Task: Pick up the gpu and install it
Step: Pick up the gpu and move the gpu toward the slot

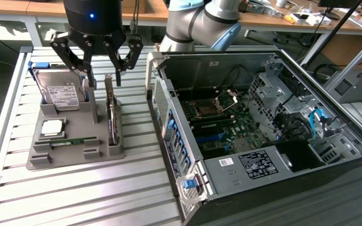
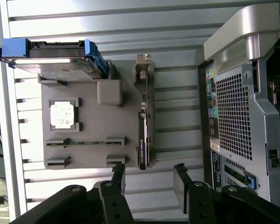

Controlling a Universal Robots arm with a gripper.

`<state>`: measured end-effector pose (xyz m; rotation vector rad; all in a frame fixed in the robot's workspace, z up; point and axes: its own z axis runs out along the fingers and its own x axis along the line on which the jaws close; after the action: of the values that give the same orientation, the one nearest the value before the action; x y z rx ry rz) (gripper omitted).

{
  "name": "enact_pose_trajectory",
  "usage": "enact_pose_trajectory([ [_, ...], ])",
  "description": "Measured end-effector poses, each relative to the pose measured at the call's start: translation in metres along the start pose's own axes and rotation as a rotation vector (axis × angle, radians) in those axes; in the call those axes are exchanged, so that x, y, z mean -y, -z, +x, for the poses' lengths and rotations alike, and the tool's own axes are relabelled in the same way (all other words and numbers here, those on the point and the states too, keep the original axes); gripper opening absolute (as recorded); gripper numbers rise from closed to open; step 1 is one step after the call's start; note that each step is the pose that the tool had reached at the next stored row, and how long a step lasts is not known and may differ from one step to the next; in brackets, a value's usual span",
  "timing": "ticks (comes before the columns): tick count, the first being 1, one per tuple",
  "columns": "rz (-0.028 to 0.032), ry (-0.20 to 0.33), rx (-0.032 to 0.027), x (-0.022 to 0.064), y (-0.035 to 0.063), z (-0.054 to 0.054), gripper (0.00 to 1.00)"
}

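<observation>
Looking at the gpu (image 1: 111,110) (image 2: 144,126) first: it stands on edge in a slot along the 3 o'clock side of the grey holder tray (image 1: 74,157) (image 2: 93,123) in the exterior view. We've got the hard drive (image 1: 58,92) at its 10 o'clock and the open PC case (image 1: 263,117) at 3 o'clock on the surface (image 1: 74,197). The end effector (image 1: 104,77) (image 2: 149,175) hangs over the card's 12 o'clock end, spread wide and holding nothing. We reckon the trick is to centre the card between the fingers and drop straight down, staying off the drive and the tray's post.
</observation>
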<state>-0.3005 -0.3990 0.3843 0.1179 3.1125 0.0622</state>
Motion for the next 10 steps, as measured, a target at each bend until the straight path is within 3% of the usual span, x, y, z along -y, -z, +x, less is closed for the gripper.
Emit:
enact_pose_trajectory([
  [10,0.0000,0.000,0.0000,0.0001,-0.0033,0.0001,0.54],
])
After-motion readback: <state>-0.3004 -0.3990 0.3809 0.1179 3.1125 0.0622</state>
